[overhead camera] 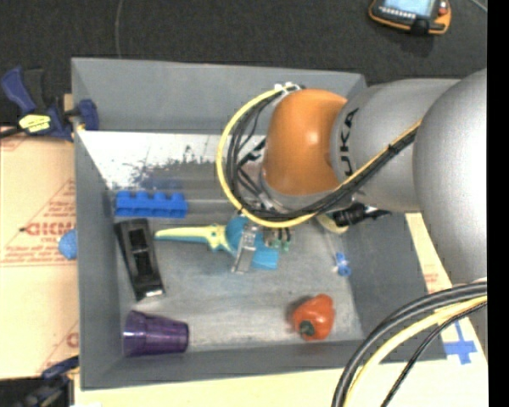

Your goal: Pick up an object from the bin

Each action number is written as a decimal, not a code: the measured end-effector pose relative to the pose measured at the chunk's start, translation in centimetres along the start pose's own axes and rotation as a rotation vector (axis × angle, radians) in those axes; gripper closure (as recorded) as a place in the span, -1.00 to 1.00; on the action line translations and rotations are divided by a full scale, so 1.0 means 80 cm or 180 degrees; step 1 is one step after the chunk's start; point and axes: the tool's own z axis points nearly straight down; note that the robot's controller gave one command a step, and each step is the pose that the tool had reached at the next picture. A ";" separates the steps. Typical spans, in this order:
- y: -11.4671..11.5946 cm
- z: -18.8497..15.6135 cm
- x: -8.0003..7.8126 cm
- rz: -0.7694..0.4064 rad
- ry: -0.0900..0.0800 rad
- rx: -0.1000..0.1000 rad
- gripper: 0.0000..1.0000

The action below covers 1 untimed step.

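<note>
My gripper (pixel 243 257) reaches down under the orange wrist cover in the middle of the bin. It sits right over a light blue object (pixel 263 254). That object joins a pale yellow handle (pixel 187 235) stretching to the left. Whether the gripper touches the blue object is hidden by the wrist. A small blue piece (pixel 342 265) lies to the right, and an orange-red toy pepper (pixel 312 316) sits below it near the front wall.
A blue toy brick (pixel 151 203) lies at the back left. Below it a black tape dispenser (pixel 140 259) rests along the left wall. A purple cup (pixel 155 333) lies on its side in the front left corner. The arm covers the bin's right rear.
</note>
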 end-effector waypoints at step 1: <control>0.000 -0.013 -0.001 0.0003 -0.0014 -0.0005 1.00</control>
